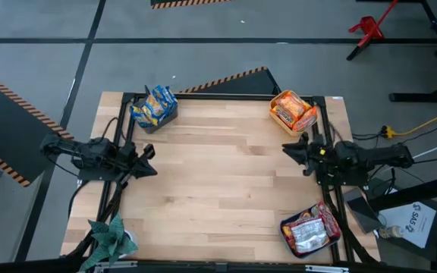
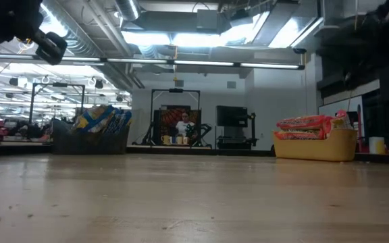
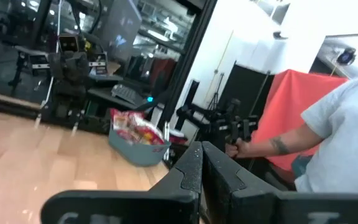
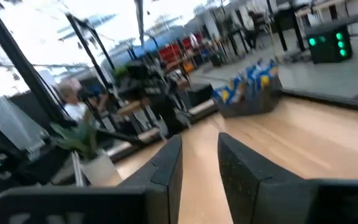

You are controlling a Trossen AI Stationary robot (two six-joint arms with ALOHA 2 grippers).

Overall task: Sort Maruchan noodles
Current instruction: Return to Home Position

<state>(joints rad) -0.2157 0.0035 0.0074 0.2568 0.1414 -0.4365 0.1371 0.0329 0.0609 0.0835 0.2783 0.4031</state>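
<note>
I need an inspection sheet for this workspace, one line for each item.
Surface: wooden table, middle bare.
Job's things: blue-yellow packets in grey bin; orange packets in yellow bin; silver-red packets in teal bin.
Clutter: green plant-like thing at one table corner.
Pincers: left pincer shut, right pincer mostly shut, both empty, at opposite table edges.
Cables: yellow cable on floor.
Surroundings: person nearby; red stand on floor.

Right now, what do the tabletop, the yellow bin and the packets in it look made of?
Tabletop: light wood in jointed strips, matte; grain and seams show.
Yellow bin: likely moulded plastic; smooth, opaque walls with a dull sheen.
Orange noodle packets: thin printed plastic film, glossy, with crinkled edges.
</note>
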